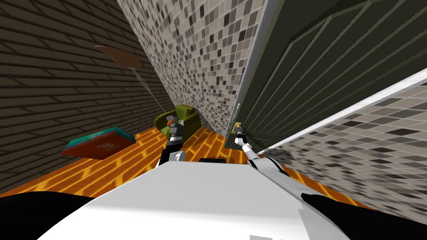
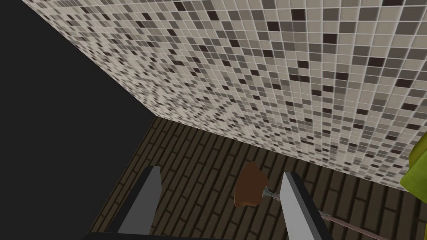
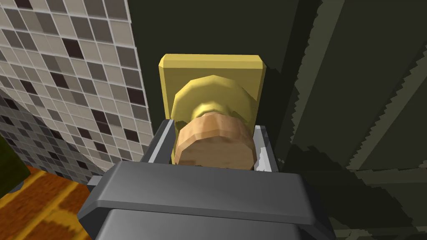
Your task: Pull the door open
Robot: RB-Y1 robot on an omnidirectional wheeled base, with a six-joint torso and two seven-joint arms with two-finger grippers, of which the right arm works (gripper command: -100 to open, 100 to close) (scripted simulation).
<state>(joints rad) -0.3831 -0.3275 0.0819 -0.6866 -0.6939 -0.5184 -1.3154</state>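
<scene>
The right gripper is closed on the door knob, a rounded tan knob that is pressed on both sides by the two fingers. The knob is mounted on a yellow plate, which is fixed to the dark green panelled door close to its edge, just beside the tiled wall. In the head view the door is seen close and to the right, set between two stretches of that mosaic tiling, and the right arm is stretched out to the plate at the door's left edge.

The left gripper is held open, with nothing between its fingers. In the head view it is raised to the left of the right arm, in front of a green armchair. What looks like a brown plunger is seen against the dark brick wall. On the orange plank floor a flat teal and red thing is laid to the left, near the brick wall; what it is cannot be told.
</scene>
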